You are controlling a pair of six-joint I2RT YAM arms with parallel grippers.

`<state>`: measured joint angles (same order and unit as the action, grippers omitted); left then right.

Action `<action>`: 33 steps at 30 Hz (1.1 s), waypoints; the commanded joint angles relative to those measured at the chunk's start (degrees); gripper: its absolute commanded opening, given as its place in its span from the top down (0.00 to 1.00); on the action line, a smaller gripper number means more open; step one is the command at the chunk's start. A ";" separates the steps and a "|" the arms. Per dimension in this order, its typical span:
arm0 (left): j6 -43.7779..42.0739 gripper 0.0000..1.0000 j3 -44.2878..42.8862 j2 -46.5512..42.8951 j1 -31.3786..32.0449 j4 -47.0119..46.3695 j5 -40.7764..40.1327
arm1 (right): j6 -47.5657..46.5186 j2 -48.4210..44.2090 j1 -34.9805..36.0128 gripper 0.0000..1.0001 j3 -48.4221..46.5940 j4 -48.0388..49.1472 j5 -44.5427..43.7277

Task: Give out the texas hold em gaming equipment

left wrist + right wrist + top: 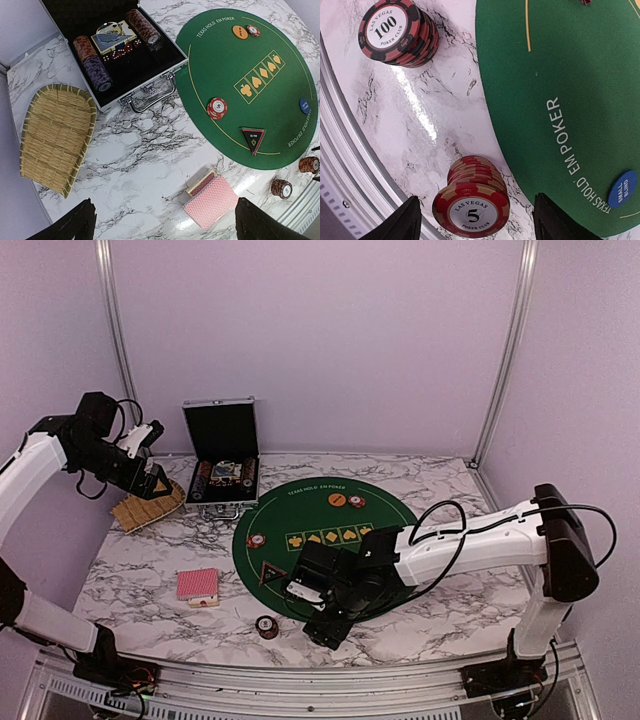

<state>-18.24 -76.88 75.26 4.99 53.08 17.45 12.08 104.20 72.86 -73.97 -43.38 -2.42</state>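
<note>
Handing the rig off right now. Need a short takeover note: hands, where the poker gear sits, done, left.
Left hand: open, empty, raised beside the case.
Right hand: open, low, straddling the 5 stack just off the mat, no grip yet.
On the mat: orange button with a chip beside it, blue button, triangle button, red chip.
Off the mat: 100 stack, cards.
Left: likely place both stacks; the case holds more chips.

Cards [211, 201] lie face-down; red chip stack [472, 202] and dark chip stack [395, 32] stand.
</note>
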 commanded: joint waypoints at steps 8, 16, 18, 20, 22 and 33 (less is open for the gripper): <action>-0.08 0.01 -1.27 -1.17 0.28 2.12 -0.81 | -0.39 0.88 0.62 0.42 -0.05 1.10 0.10; -0.23 0.01 -1.32 -0.95 0.28 2.12 -1.45 | -0.10 0.02 0.64 0.56 -0.05 0.97 0.09; -0.19 0.01 -1.49 -0.92 0.27 2.07 -1.46 | 0.09 -0.45 0.61 0.60 0.35 1.29 -0.10; -0.19 0.01 -1.75 -0.88 0.28 2.12 -1.45 | 0.27 -0.66 0.62 0.67 0.41 1.30 -0.31; -0.13 0.01 -1.83 -0.91 0.28 2.12 -1.45 | 0.23 -0.67 0.62 0.71 0.49 1.55 0.25; -0.40 0.01 -1.89 -0.96 0.28 2.12 -1.68 | 0.03 -0.45 0.61 0.86 1.55 1.90 1.59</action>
<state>-18.28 -77.19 75.26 4.99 53.12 15.97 12.03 104.51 72.86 -73.12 -41.78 -1.72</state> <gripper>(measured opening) 0.990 0.393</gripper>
